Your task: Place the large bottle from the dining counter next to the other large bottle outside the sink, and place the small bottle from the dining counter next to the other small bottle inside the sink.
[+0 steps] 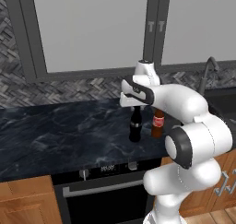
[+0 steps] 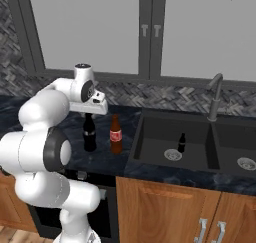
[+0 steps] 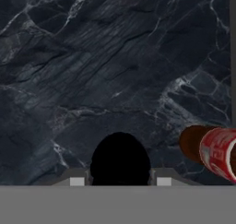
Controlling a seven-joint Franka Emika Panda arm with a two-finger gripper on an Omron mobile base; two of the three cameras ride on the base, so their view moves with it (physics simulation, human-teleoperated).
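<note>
The fingers [image 3: 120,181] grasp the dark bottle [image 2: 89,133] by its neck, standing on the table [image 1: 55,131] beside the brown bottle [image 2: 116,134]. Release straight upward, avoiding tipping either.

black bottle [image 1: 135,124] | brown bottle [image 1: 157,122], red label | counter [image 1: 55,135] black marble

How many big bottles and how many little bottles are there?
Large bottles: 2 — the black bottle under the gripper and the brown bottle beside it, both on the counter.
Small bottles: 1 — the small dark bottle in the sink.
Total: 3 bottles.
</note>
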